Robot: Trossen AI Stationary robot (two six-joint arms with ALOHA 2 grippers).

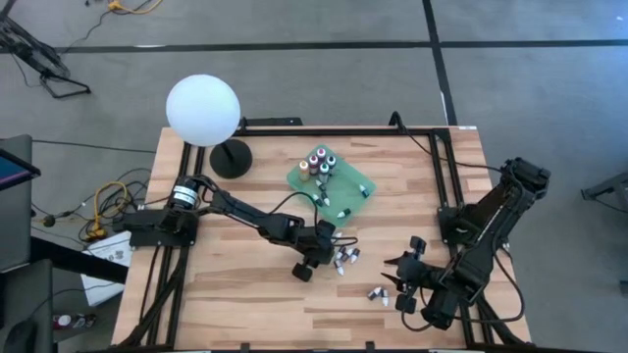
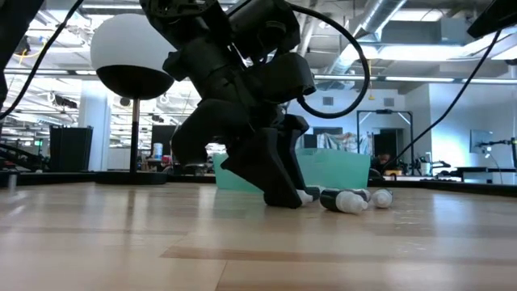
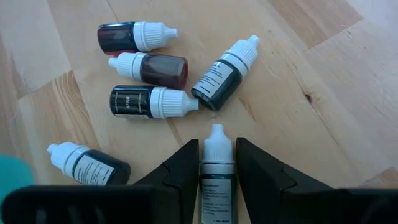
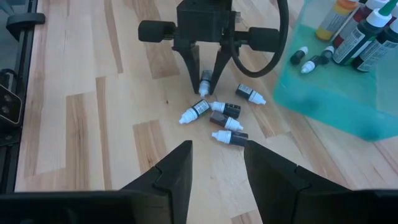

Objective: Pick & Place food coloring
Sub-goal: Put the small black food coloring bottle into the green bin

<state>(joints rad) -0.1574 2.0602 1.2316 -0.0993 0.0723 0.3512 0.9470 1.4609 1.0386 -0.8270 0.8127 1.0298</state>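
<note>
Left gripper (image 3: 216, 171) was clamped on one small bottle (image 3: 217, 163) just off the green tray (image 1: 365, 184), probably to carry it over. Right gripper (image 4: 217, 163) hung open nearby.

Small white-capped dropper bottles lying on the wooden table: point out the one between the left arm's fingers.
It is the dark bottle with a white label, lying between the two black fingers, cap pointing toward the cluster. The other five lie loose beyond the fingertips.

Dark-bodied, white-capped food coloring bottles (image 3: 149, 101) lie beyond the black left gripper (image 3: 217, 163) on a pale wood-grain counter (image 3: 311, 74); a translucent green tray (image 4: 348, 93) holds yellow and red bottles.
</note>
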